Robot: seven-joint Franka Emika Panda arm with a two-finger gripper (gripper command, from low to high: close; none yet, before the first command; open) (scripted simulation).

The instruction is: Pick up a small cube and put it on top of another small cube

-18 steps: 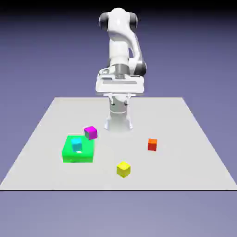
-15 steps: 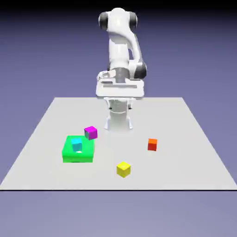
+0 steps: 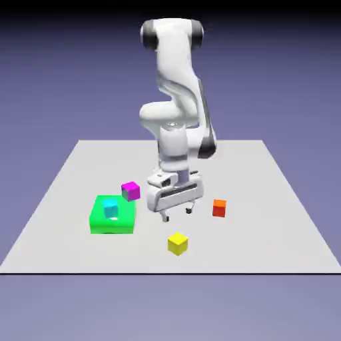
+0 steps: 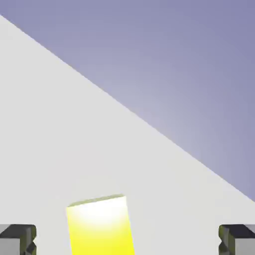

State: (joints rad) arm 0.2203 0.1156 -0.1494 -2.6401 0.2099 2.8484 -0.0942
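While the white robot arm [image 3: 174,100] hangs over the flat pale grey table [image 3: 280,220], its gripper [image 3: 177,212] has the fingers spread wide with nothing between them, poised above and just behind the small bright yellow cube [image 3: 177,244] near the front edge. I'd say centre over it, since the hand view shows it left of middle, then drop straight down. The small orange-red cube [image 3: 219,208] sits apart to the exterior view's right. Smooth tabletop, plain blue-violet backdrop
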